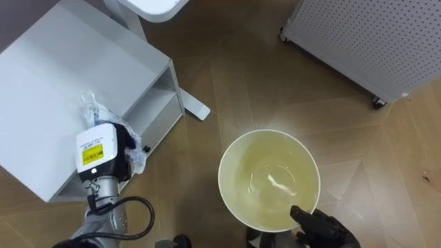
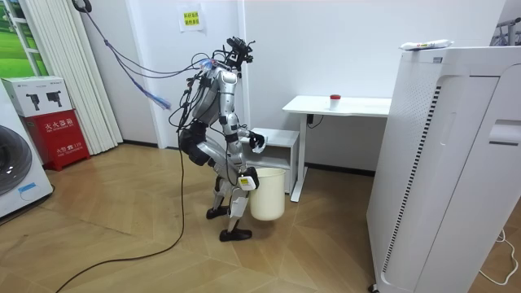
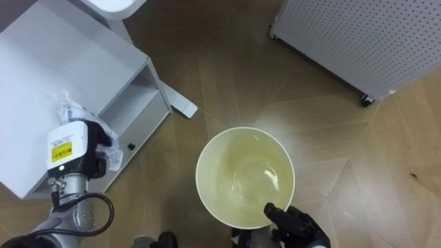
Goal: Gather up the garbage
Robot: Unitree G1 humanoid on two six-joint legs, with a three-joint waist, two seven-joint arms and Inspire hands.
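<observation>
A crumpled clear plastic wrapper [image 1: 92, 107] is in my left hand [image 1: 105, 153], whose dark fingers curl round it above the front edge of the white cabinet [image 1: 48, 76]. To its right a cream round bin [image 1: 221, 180] stands on the wooden floor, with nothing inside. My right hand [image 1: 324, 228] grips the bin's near rim, thumb over the edge. In the room view I stand bent forward over the bin [image 2: 267, 198], left hand [image 2: 256, 141] raised near the cabinet, right hand [image 2: 247, 181] down at the bin.
The cabinet has an open shelf [image 1: 148, 110] facing the bin. A white desk foot [image 1: 196, 110] lies on the floor between them. A perforated white panel on casters [image 1: 365, 41] stands at the far right. A tall white appliance [image 2: 448, 163] fills the room view's right.
</observation>
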